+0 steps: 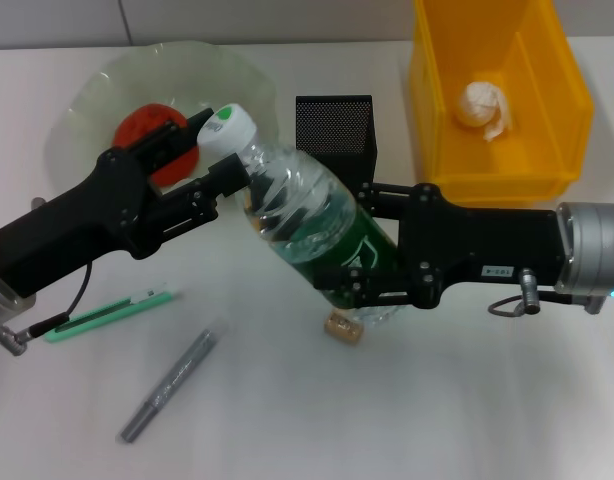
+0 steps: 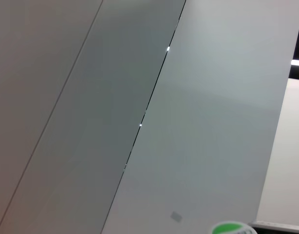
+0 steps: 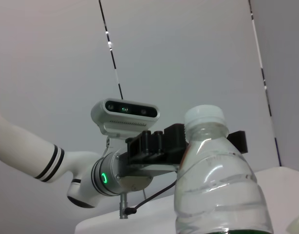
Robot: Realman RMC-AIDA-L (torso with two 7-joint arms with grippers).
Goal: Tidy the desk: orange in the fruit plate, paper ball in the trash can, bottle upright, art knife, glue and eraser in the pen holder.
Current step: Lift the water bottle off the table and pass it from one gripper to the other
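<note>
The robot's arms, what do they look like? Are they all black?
Mostly black and boxy near each pincer. The right arm has a silver-grey cuff, a small white label and a looping cable. The left arm has a thin black cable too. Seen from the right wrist, it is white with black rings and a green light.

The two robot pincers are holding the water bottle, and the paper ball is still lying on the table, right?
Not quite. Both pincers, left pincer and right pincer, hold the clear plastic water bottle, but the head view shows the crumpled white paper ball already inside the yellow plastic bin.
</note>
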